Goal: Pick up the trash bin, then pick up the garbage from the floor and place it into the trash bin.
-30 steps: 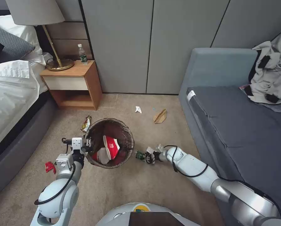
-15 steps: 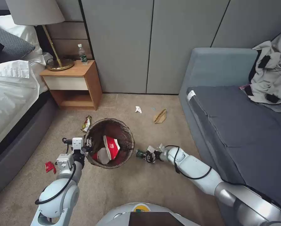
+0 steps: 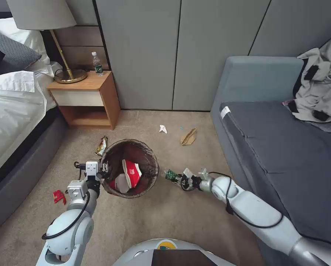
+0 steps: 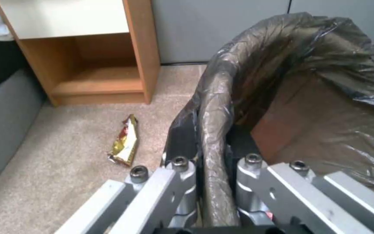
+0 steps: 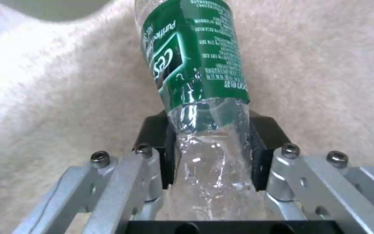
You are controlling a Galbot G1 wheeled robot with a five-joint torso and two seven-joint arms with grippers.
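The trash bin point(image 3: 130, 168) is seen on the carpet point(image 3: 165, 218) between the bed point(image 3: 14, 122) and the sofa point(image 3: 283, 147), lined with a dark brown bag whose edge is folded over the rim. The rim is pinched on its left side by the left gripper point(image 3: 103, 169); in the left wrist view one of its fingers point(image 4: 182, 139) is placed outside the bag-covered rim and the other inside. A crushed red-and-white cup point(image 3: 131, 173) is seen inside the bin. The small plastic bottle point(image 3: 171, 175) with a green label is clamped across its clear, crumpled body by the right gripper point(image 3: 183, 178), just beside the bin's right side and above the carpet. A yellow snack wrapper point(image 3: 101, 145) is left on the floor between the bin and the nightstand point(image 3: 86, 98), a red scrap point(image 3: 58, 196) lies beside the left arm, and a white tissue point(image 3: 163, 129) and a crumpled brown paper bag point(image 3: 188, 136) are seen farther off, near the wardrobe doors point(image 3: 173, 55).
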